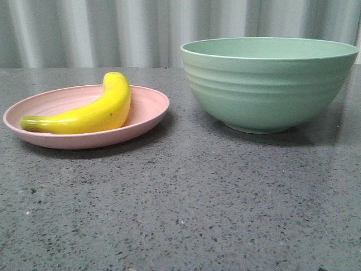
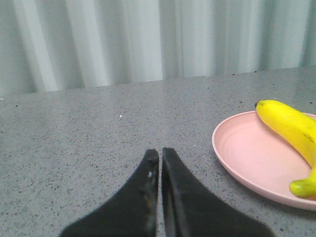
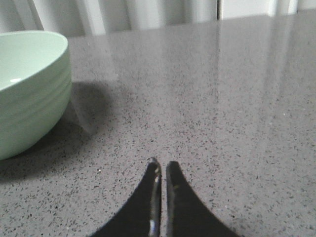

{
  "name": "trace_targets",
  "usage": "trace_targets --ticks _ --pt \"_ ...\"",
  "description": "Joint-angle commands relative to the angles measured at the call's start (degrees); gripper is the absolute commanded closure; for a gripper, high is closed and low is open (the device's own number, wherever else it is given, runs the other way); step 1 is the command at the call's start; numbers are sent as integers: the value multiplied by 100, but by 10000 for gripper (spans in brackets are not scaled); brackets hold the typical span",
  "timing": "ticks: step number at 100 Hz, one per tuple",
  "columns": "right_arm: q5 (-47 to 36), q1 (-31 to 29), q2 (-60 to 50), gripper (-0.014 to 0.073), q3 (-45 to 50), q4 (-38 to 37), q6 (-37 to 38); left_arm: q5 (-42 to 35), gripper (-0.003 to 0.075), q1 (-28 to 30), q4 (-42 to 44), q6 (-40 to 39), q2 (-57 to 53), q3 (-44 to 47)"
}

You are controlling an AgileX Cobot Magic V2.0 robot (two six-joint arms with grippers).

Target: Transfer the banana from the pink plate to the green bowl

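1. Front view: neither claw shows. The banana lies on the pink plate at table left, long axis running from greenish stem near the plate's left rim up to the tip toward the back. The green bowl stands apart on the right, nothing visible in it.
2. Left wrist view: left gripper clenched, fingers nearly touching, holding nothing, over bare table. Plate and banana lie just off to its right side, near.
3. Right wrist view: right gripper likewise clenched and unladen; only the bowl is near it. Judgement: left arm is nearer the banana and must open first.
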Motion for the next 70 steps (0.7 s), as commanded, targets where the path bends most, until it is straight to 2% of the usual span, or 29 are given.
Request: trace_targets --ticks 1,9,28,35,45,53,58,70 --pt "7 -24 514 662 -518 113 -2 -651 741 -31 -59 -14 424 -368" --pt "120 -24 957 662 -743 210 -2 -989 741 -31 -59 -14 751 -440" --pt "-395 -24 1352 662 -825 221 -2 -1281 726 -31 -59 -14 1272 -449" --pt "-419 -24 1350 662 -825 221 -2 -1281 645 -31 -59 -14 1399 -449" --pt "-499 -24 1350 662 -825 221 -2 -1394 419 -31 -59 -14 1498 -449" --pt "-522 -24 1350 662 -825 221 -2 -1528 296 -31 -59 -14 1542 -449" --pt "-547 -24 1350 662 -825 221 -2 -1576 270 -31 -83 -14 1567 -449" --pt "-610 -24 1350 662 -814 221 -2 -1509 281 -41 -109 -14 1623 -530"
